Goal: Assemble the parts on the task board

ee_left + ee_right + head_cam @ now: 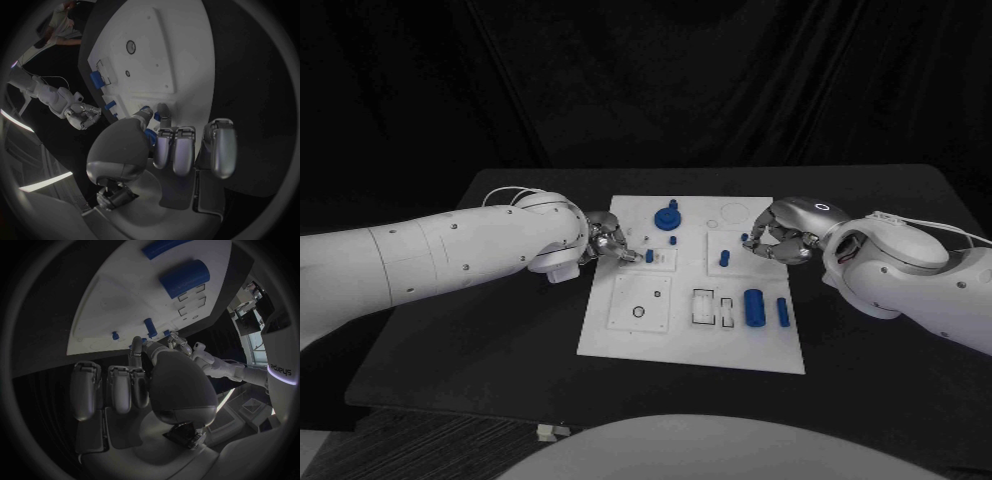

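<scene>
From above, the white task board (692, 330) lies mid-counter (502, 330), the left hand (606, 243) at its left edge and the right hand (780, 238) at its right edge, blue parts (754, 307) between them. The left wrist view shows the left hand's fingers (145, 117) beside a small blue peg (150, 136) on the board. In the right wrist view the right hand's fingers (136, 347) are curled above the board near another small blue piece (144, 340), beside an upright blue peg (150, 327).

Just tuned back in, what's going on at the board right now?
Both hands are at the white task board, working its far half. The left hand is at the left edge beside a small blue peg; its wrist view shows fingertips near a blue part. The right hand is curled near another peg, whether holding anything I cannot tell. A large blue cylinder and a slimmer bar lie untouched in the near half.
</scene>
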